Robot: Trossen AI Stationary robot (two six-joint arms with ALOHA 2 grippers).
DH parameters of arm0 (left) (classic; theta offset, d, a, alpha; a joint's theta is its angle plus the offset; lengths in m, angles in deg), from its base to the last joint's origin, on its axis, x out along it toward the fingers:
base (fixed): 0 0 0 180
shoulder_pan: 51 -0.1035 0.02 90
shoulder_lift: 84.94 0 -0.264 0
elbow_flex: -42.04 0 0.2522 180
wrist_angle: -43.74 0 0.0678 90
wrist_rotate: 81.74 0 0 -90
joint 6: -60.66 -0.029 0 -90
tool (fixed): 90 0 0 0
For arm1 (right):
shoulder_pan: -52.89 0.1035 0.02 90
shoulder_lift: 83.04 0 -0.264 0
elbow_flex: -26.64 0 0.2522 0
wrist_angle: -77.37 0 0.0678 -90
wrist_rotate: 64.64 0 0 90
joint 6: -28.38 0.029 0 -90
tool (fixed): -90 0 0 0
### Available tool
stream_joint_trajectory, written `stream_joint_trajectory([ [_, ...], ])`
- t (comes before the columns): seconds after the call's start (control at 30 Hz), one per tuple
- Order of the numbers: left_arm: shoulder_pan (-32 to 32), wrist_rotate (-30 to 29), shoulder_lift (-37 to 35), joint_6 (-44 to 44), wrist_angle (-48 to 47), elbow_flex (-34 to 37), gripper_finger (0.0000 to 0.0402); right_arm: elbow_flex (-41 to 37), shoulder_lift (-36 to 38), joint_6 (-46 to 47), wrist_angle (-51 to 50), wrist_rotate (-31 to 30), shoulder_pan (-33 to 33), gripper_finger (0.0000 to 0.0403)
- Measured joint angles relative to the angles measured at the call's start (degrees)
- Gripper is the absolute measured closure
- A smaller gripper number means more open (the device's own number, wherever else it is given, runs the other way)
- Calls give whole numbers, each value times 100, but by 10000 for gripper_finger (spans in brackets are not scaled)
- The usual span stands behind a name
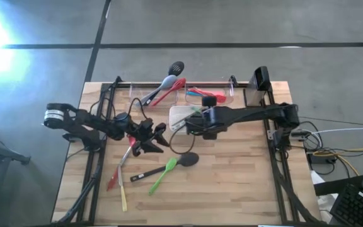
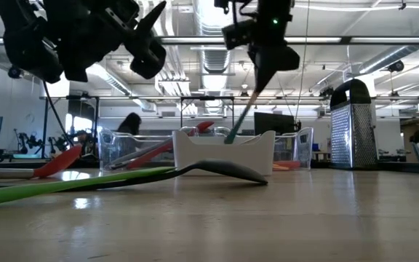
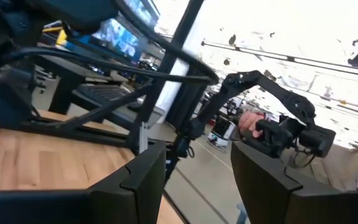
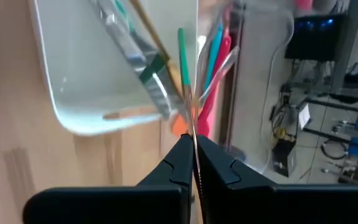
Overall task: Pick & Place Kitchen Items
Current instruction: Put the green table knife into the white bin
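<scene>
A thin utensil (image 4: 182, 68) is pinched in the right gripper (image 4: 193, 155) over the white dish (image 1: 180, 115). Left gripper (image 3: 197, 180): jaws apart, empty. Several utensils (image 1: 162, 171) remain on the desk (image 1: 244, 183); others are binned.

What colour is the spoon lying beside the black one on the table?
Green spoon; the high view shows it best.

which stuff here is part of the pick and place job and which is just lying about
Job:
green spoon and black spoon, crossed on the table
red spatula and yellow utensil near the left gripper
thin utensil pinched in the right gripper
utensils in the bins

Lying about:
clear bins
white dish
grater
</scene>
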Motion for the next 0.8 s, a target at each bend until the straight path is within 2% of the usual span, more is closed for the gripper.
stream_joint_trajectory([
  [0.13,57,12,0,-12,-6,10,216,592,-194,-153,-47,98,9,396],
  [0.33,78,48,0,-14,-1,129,216,1091,-157,-97,-41,1209,-97,396],
  [0.7,92,23,0,91,7,71,215,1373,-617,-119,84,2545,-325,396],
  [0.8,94,54,0,89,6,72,217,1373,-732,-130,169,2716,-359,396],
])
